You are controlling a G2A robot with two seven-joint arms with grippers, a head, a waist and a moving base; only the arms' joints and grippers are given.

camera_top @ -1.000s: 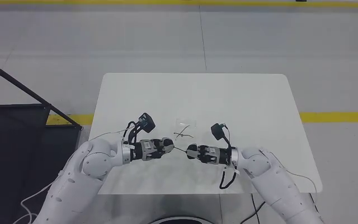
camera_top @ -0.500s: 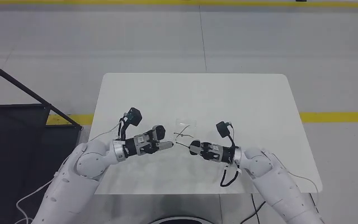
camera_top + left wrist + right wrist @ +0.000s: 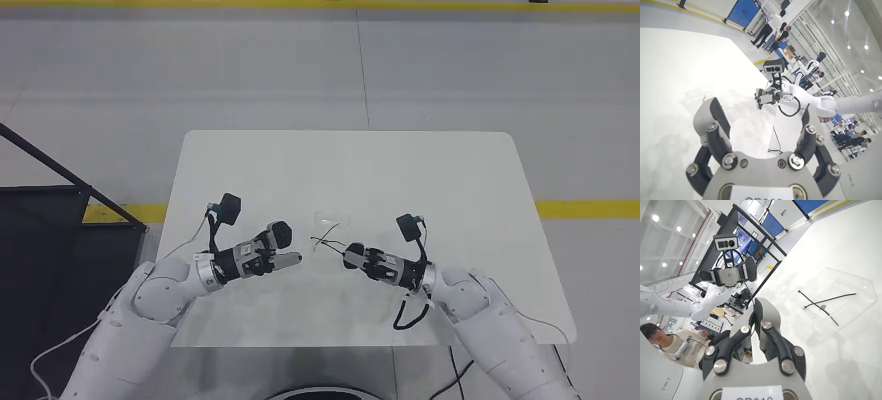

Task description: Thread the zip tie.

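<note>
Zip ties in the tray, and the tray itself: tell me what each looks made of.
Zip ties: probably nylon plastic, matte black; thin strips that bend in gentle curves without glinting.
Tray: clear rigid plastic, likely acrylic, though glass can't be excluded; the white table shows through it and its edges catch light.

a large robotics lab hall: another humanoid robot [image 3: 810, 66], blue partitions [image 3: 743, 13], yellow floor lines [image 3: 590, 208], ceiling lights [image 3: 847, 13]

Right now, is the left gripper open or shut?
Open. In the left wrist view the left gripper has its two fingers spread wide apart, with nothing held between them.
</note>
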